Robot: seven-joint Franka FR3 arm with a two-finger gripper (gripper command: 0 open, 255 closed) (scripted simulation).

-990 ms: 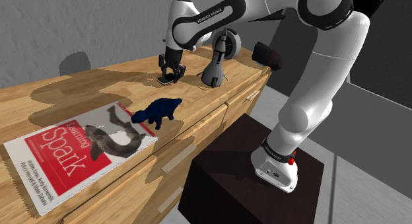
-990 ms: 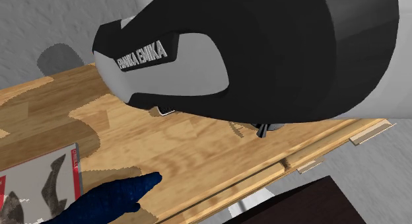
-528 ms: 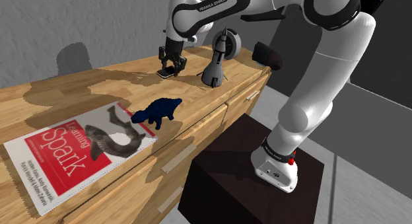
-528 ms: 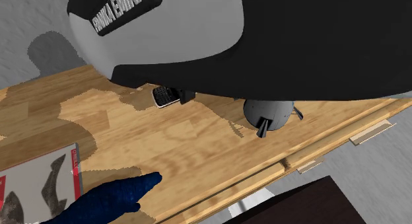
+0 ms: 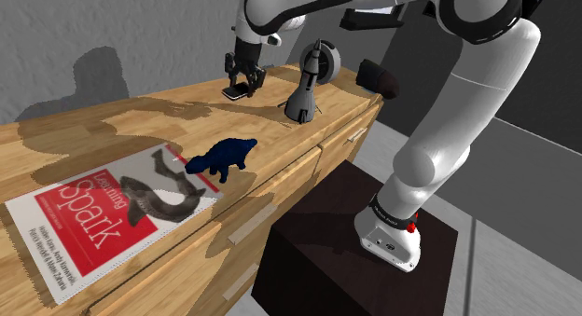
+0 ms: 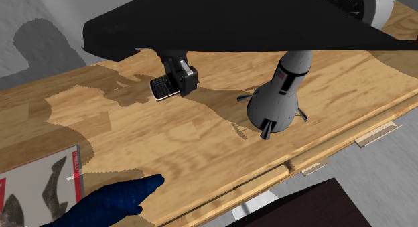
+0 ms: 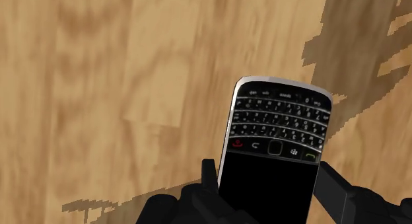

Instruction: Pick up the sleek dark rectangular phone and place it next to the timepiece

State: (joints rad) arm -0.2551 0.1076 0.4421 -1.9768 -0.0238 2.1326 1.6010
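1. The gripper (image 5: pixel 244 79) hung over the far end of the wooden counter (image 5: pixel 56 137), with the arm reaching down from above.
2. The jaws were closed on the phone (image 7: pixel 274 150). In the wrist view one black finger (image 7: pixel 208 178) pressed each long edge at the screen end.
3. The phone was black with a pale rim. Its key rows pointed away from the gripper (image 7: pixel 271 186) and its dark screen sat between the fingers.
4. In the second exterior view the phone (image 6: pixel 164 87) stuck out below the gripper (image 6: pixel 179 73), tilted. It appeared to be held clear of the counter (image 6: pixel 201 159), with a shadow on the wood near it.
5. The clock (image 5: pixel 310 86) was the round thing with a dark dial, behind the grey rocket on the counter. It stood to the shoulder view's right of the phone (image 5: pixel 236 91), near it but apart.
6. The second exterior view agreed, with the clock (image 6: pixel 276 98) to the right of the phone.
7. A dark blue toy animal (image 5: pixel 222 158) stood nearer the counter's front edge, well apart from the gripper.
8. A red and white book (image 5: pixel 107 212) lay flat to the shoulder view's left of the toy (image 6: pixel 114 199).
9. The stand (image 5: pixel 326 240) sat on the floor beside the counter's drawers.
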